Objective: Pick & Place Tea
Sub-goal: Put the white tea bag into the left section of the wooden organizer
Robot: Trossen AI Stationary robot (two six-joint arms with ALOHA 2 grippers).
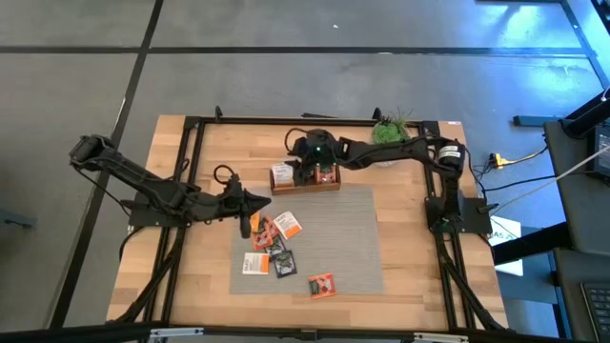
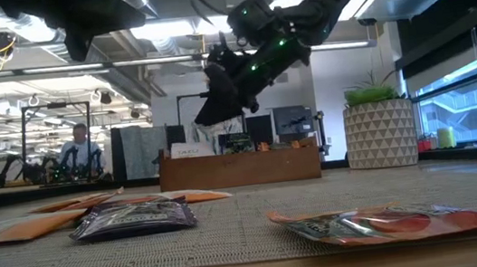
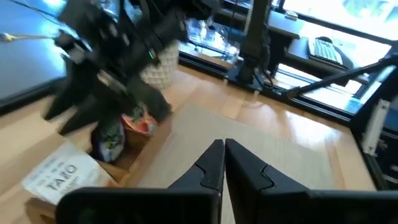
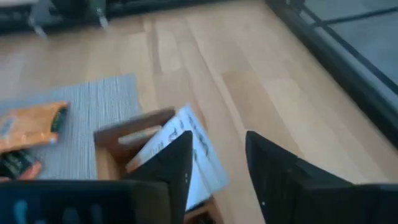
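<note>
orange tea sachet (image 2: 395, 220) nearest, wooden tray (image 1: 305, 181) holding sachets, right hand (image 4: 217, 162) open above it, left hand (image 3: 224, 163) closed, empty

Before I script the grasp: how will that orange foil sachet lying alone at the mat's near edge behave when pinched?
The flat orange foil sachet looks crinkled and thin, so it is probably floppy and light. Its shiny skin may slip. It lies flush on the grey woven mat, so an edge pinch could be awkward.

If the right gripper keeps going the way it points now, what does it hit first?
Probably the white sachet standing in the end compartment of the tray. The right gripper is open, fingers on either side of that sachet's edge. Depth is unclear, so it might meet the tray wall instead.
</note>
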